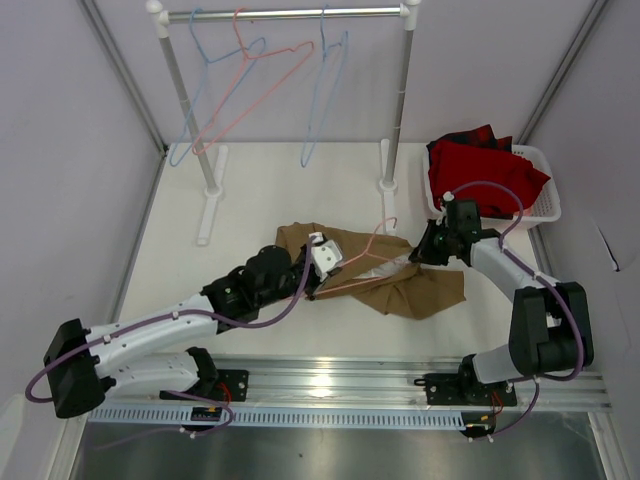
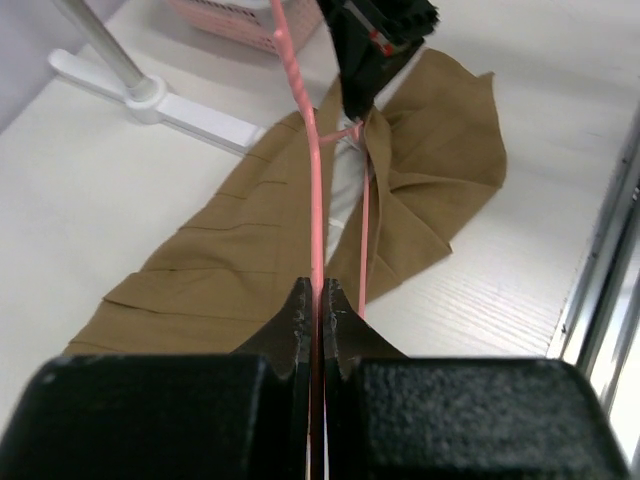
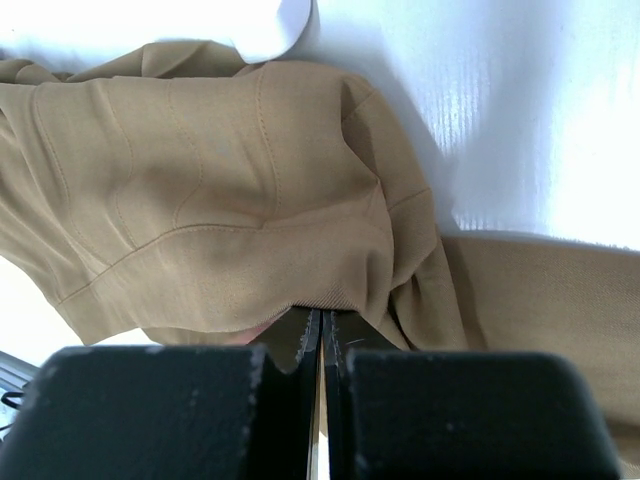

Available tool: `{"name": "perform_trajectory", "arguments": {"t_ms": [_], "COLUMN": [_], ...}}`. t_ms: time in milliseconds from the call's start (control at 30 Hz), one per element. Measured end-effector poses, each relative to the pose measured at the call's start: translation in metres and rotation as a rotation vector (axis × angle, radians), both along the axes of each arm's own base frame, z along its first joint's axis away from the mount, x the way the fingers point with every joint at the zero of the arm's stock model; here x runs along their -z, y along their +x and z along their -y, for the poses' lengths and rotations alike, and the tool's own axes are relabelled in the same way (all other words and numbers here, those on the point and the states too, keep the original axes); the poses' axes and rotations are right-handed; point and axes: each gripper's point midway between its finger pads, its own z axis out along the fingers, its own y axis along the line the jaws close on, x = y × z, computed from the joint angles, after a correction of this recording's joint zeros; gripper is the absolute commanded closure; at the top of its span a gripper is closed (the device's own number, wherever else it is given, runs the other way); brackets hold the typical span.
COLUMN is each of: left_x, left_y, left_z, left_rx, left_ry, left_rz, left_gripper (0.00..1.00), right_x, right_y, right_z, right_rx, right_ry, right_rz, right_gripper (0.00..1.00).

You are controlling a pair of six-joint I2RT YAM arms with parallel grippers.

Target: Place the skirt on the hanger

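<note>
The tan-brown skirt (image 1: 400, 285) lies crumpled on the white table between the two arms. A salmon-pink wire hanger (image 1: 376, 236) lies across it, hook toward the rack. My left gripper (image 1: 333, 264) is shut on the hanger's wire (image 2: 315, 180), which runs straight out from between the closed fingers (image 2: 300, 310) over the skirt (image 2: 220, 270). My right gripper (image 1: 418, 252) is shut at the skirt's right end. In the right wrist view the skirt's hemmed edge (image 3: 220, 200) bunches up right at the closed fingertips (image 3: 300, 325). One hanger arm passes under the cloth near the right gripper (image 2: 375, 50).
A white clothes rack (image 1: 290, 14) stands at the back, carrying light blue hangers (image 1: 325, 90) and another pink one (image 1: 250, 85). A white basket (image 1: 545, 200) with red cloth (image 1: 480, 165) sits at the back right. The rack's feet (image 1: 212, 190) rest on the table.
</note>
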Motion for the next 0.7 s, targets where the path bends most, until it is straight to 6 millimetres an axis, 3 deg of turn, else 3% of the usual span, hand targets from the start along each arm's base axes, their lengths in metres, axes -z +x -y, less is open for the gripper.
{"name": "perform_trajectory", "arguments": {"t_ms": [167, 367, 700], "left_x": [0.017, 0.022, 0.038], "left_y": [-0.011, -0.018, -0.012], "left_z": [0.012, 0.021, 0.031], "left_rx": [0.082, 0.13, 0.121], "left_ry": [0.04, 0.057, 0.121], "left_rz": [-0.064, -0.109, -0.174], "left_gripper": [1.0, 1.0, 1.0], "right_x": [-0.001, 0.002, 0.002], "right_y": [0.003, 0.003, 0.004], "right_z": [-0.003, -0.005, -0.012], "right_rx": [-0.009, -0.014, -0.033], "right_ry": [0.0, -0.002, -0.002], "right_rz": [0.003, -0.006, 0.004], "right_gripper": [1.0, 1.0, 1.0]}}
